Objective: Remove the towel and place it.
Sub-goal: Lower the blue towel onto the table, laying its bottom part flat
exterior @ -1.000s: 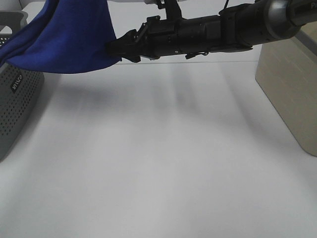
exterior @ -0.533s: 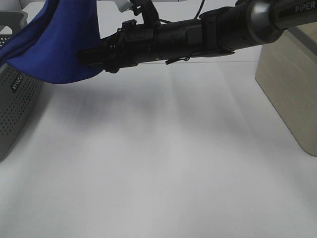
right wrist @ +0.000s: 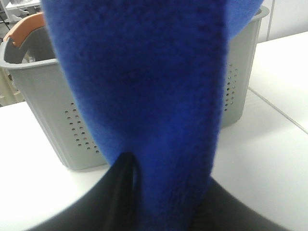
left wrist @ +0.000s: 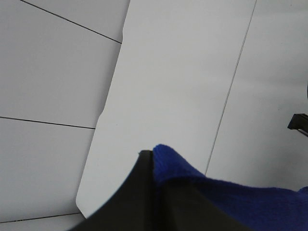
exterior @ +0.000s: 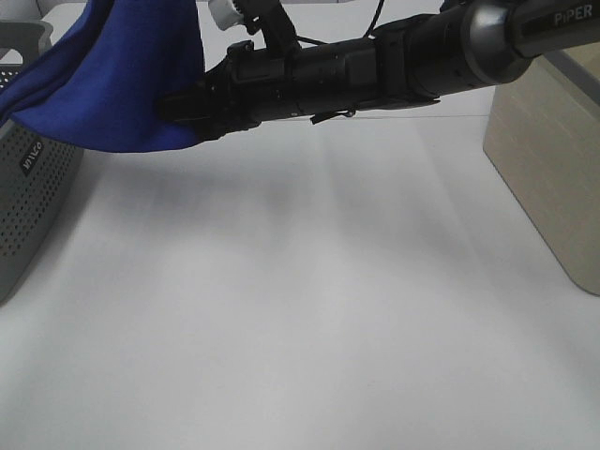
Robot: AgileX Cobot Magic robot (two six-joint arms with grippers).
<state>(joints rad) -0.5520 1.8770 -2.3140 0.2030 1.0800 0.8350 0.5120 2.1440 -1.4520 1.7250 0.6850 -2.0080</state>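
The royal-blue towel (exterior: 122,75) hangs in the air at the upper left, above the grey basket (exterior: 28,178). My right gripper (exterior: 173,105) reaches across from the right and is shut on the towel's lower right edge. In the right wrist view the towel (right wrist: 144,86) drapes down between the dark fingers (right wrist: 122,183). My left gripper is above the exterior view. In the left wrist view it (left wrist: 154,159) holds a corner of the towel (left wrist: 231,197) pinched against a black finger (left wrist: 142,192), high over the white table.
The perforated grey basket (right wrist: 43,96) stands at the table's left edge, with an orange-rimmed object (right wrist: 24,26) behind it. A beige box (exterior: 548,159) stands at the right edge. The white table (exterior: 300,300) spreads out below the arm.
My right arm has moved left, from beside the towel's edge into its lower fold. The towel's lower edge now bunches at the gripper. The towel's top stays held up.
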